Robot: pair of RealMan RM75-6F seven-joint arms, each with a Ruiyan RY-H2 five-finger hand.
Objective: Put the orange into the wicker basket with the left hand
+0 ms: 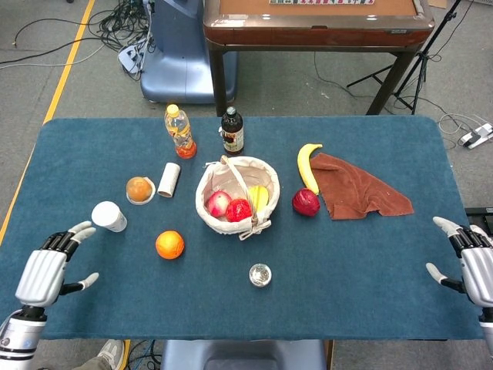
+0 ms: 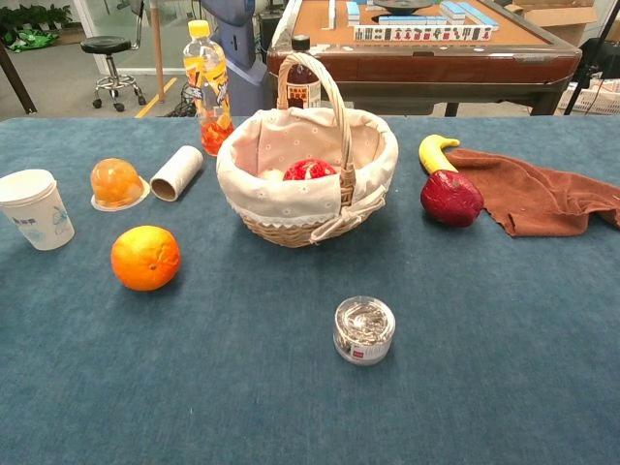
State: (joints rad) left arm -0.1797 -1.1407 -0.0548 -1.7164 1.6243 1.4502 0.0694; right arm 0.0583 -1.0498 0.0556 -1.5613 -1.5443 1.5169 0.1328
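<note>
Orange (image 1: 169, 244) sits on the blue table (image 1: 362, 262), left of the wicker basket (image 1: 236, 194) and apart from it; paper cup (image 1: 108, 216) up-left of it. It is round, so I read no long axis and no pointing direction from either view. Nothing touches it.

My left hand (image 1: 48, 270) hovers over the near-left part of the table, fingers spread wide, palm empty, well short of the orange. Chest view does not show it.

My right hand (image 1: 471, 264) is at the near-right table edge, fingers apart, holding nothing.

Basket stands upright, handle arching front to back, cloth lining folded over the rim. Inside I see red fruit and something yellow. Its outline is roughly round in the head view.

Also noted: jelly cup (image 1: 139, 189) and a roll (image 1: 169, 179) lying on its side behind the orange; drink bottle (image 1: 179, 131) and dark bottle (image 1: 232, 132) upright at the far side; small tin (image 1: 260, 274) in front of the basket; red apple (image 1: 306, 202), banana (image 1: 307, 165) and brown cloth (image 1: 358, 187) to the right.
</note>
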